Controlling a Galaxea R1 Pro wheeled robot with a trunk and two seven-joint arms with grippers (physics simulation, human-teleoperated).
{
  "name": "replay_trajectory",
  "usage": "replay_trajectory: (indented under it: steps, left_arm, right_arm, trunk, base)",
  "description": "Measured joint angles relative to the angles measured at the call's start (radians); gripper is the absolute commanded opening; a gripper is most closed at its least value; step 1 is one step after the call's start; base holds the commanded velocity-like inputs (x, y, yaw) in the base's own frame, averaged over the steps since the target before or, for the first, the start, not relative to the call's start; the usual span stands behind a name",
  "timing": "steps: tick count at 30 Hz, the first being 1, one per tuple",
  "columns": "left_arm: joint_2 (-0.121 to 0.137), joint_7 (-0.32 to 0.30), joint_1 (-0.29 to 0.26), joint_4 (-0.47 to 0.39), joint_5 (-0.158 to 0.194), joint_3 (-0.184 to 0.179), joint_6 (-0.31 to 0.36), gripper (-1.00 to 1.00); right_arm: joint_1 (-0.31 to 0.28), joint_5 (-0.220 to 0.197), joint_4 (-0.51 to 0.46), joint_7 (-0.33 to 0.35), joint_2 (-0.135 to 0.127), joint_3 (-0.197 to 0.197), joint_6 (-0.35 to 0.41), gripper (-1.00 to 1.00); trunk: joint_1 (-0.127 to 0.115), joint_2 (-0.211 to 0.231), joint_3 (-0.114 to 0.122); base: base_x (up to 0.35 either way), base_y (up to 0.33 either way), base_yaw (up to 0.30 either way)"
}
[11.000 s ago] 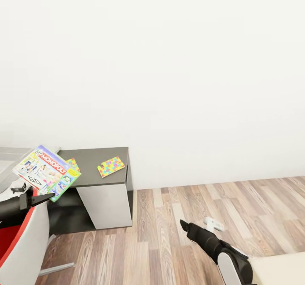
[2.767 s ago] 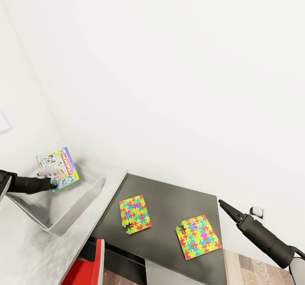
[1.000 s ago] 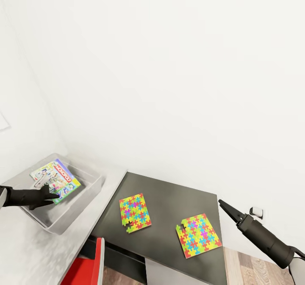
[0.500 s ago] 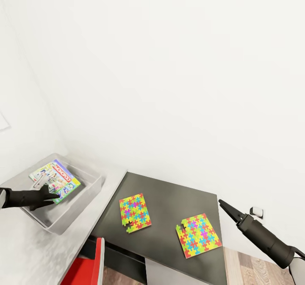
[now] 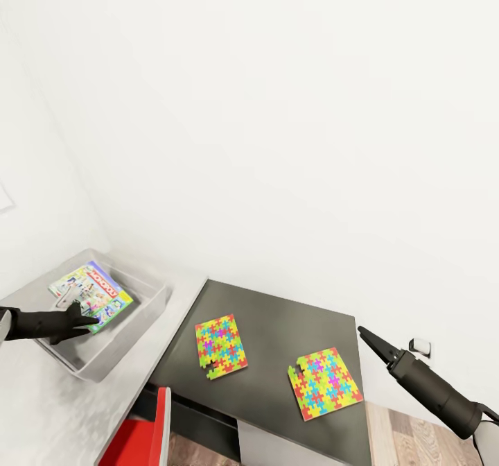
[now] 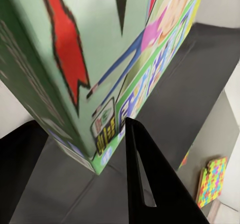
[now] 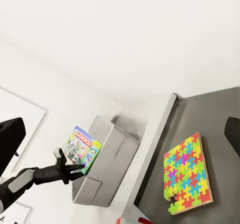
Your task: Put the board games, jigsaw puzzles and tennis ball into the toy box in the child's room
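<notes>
Table (image 5: 277, 313): lower half of the head view; its dark grey end section holds the lower centre, the pale top runs off at lower left, and of the toys still to be stowed only the two jigsaw puzzles are in view
Toy box (image 5: 149, 313): left edge of the head view, on the pale top just beside the dark section, open side up to take the toys
Board game (image 5: 91, 297): inside the toy box at centre left, tilted with one end raised, green edge toward the arm; judged to be at the point of release, not yet lying flat
Jigsaw puzzles: one slab (image 5: 221, 345) at lower centre, the other (image 5: 324, 384) toward lower right, both flat on the dark section, apart from each other and outside the box, awaiting their turn
Left gripper (image 5: 83, 319): reaching in from the left edge over the near rim; in the left wrist view its fingers (image 6: 142, 184) stand spread on either side of the game's corner, so it reads as still holding the game
Right gripper (image 5: 366, 336): lower right, held clear beyond the table's end; fingers wide open, nothing between them
</notes>
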Motion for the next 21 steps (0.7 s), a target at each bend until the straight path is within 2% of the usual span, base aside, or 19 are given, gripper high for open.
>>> replay_trajectory:
  steps: [11,15,17,18,21]
  left_arm:
    - [-0.003,0.000,0.000,-0.001,0.001,0.001,0.000,-1.00]
    - [-0.003,0.000,0.000,0.000,0.001,0.002,0.000,-1.00]
    - [-0.003,0.000,0.000,0.000,0.002,0.002,0.000,-1.00]
    - [-0.003,-0.001,0.000,-0.001,0.003,0.002,0.000,-1.00]
    - [-0.003,-0.001,0.000,0.000,0.003,0.002,0.000,-1.00]
  right_arm:
    - [0.000,-0.001,0.000,0.012,-0.005,0.000,0.002,1.00]
    - [0.000,-0.002,0.000,0.138,-0.009,-0.005,0.002,1.00]
    - [0.000,0.000,0.000,0.265,-0.009,-0.014,-0.001,1.00]
    - [0.000,0.001,0.000,0.306,-0.009,-0.023,-0.003,1.00]
    - [0.000,0.002,0.000,0.347,-0.008,-0.040,-0.005,1.00]
  trunk:
    - [0.000,0.000,-0.018]
    - [0.000,0.000,-0.023]
    - [0.000,0.000,-0.023]
    - [0.000,0.000,-0.024]
    - [0.000,0.000,-0.024]
  base:
    - [0.000,0.000,0.000]
    - [0.000,0.000,0.000]
    - [0.000,0.000,0.000]
    - [0.000,0.000,0.000]
    - [0.000,0.000,0.000]
